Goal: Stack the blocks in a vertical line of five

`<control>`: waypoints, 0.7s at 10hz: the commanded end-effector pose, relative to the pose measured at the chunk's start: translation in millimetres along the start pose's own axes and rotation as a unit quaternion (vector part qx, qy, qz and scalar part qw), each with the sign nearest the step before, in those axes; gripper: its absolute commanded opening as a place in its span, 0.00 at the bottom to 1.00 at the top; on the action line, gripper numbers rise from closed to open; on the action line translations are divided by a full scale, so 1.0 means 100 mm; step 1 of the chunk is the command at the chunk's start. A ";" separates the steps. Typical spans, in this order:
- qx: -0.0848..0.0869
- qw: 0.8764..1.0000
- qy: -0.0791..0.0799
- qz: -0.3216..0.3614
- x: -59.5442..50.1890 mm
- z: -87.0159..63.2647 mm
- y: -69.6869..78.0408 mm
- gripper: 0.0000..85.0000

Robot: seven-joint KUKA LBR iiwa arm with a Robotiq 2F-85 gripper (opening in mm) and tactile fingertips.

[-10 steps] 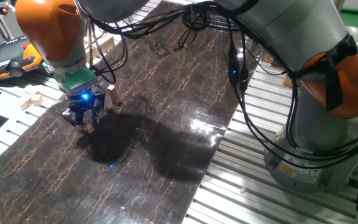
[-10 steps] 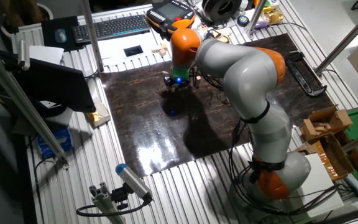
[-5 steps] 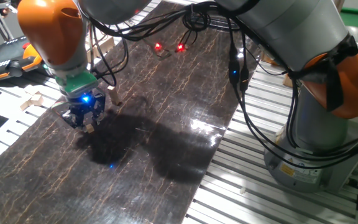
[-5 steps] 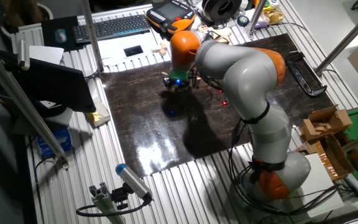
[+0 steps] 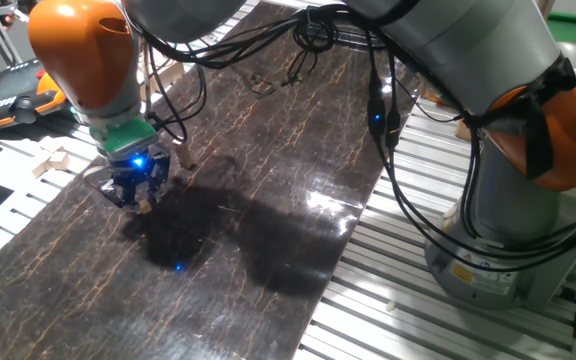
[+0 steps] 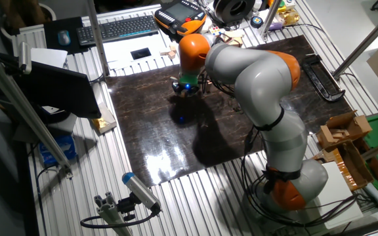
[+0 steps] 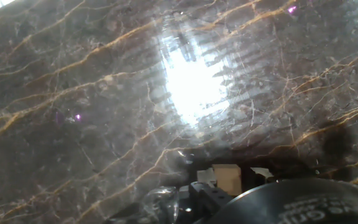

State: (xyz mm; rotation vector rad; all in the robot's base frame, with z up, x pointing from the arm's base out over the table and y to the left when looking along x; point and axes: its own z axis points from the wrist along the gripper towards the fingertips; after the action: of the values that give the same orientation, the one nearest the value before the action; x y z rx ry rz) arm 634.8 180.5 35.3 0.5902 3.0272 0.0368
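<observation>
Lighting: overhead light glaring white off the glossy dark marble tabletop [image 7: 191, 81]; arm shadows pooling on it; blue gripper [image 5: 136, 192] lamp glowing; hand view blurring softly.

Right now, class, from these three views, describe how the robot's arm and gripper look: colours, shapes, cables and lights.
The arm has thick rounded silver-grey links with glossy orange joint sections. Black cables run loosely along it. A green collar sits above the small dark two-finger gripper, where a blue light glows.
</observation>
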 end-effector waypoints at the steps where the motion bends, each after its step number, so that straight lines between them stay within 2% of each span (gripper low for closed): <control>1: 0.001 1.000 -0.001 0.001 0.00 0.01 0.00 0.40; 5: 0.000 1.000 -0.005 0.002 0.02 0.04 0.00 0.32; 7: -0.002 1.000 -0.004 -0.008 0.00 0.01 0.00 0.18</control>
State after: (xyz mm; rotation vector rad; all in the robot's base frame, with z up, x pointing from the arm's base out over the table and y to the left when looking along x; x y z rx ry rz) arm 634.8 180.1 33.8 0.5644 3.0234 0.0382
